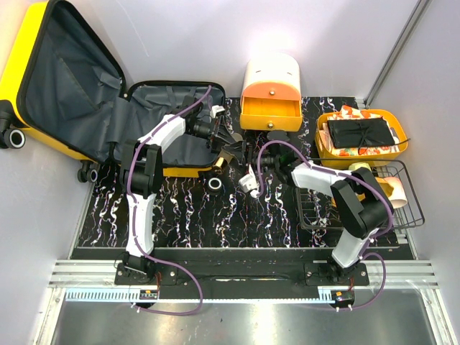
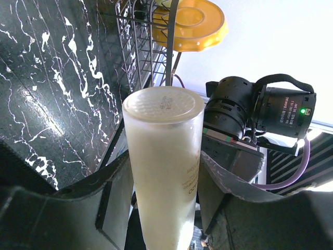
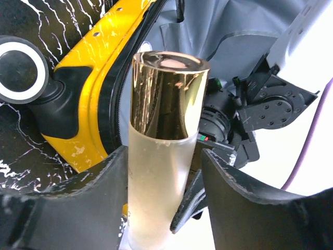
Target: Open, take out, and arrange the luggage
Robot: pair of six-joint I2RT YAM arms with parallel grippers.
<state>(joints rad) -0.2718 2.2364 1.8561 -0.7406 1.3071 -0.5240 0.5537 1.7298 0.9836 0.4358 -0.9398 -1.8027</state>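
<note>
The yellow luggage [image 1: 68, 79] lies open at the back left, its grey-lined lid propped against the wall and its lower shell [image 1: 169, 108] flat on the table. Its yellow edge [image 3: 96, 78] and a black-and-white wheel [image 3: 18, 70] show in the right wrist view. My left gripper [image 1: 224, 152] is by the shell's right rim, shut on a frosted white bottle [image 2: 164, 151] with its flat base facing away. My right gripper [image 1: 253, 178] is close beside it, shut on the same frosted bottle, which has a gold cap [image 3: 166, 94].
A yellow-and-cream drawer box [image 1: 272, 93] stands at the back centre with its drawer pulled out. A yellow basket [image 1: 363, 151] holding a folded black cloth is at the back right. A black wire basket [image 1: 406, 198] stands in front of it, also in the left wrist view [image 2: 138, 47].
</note>
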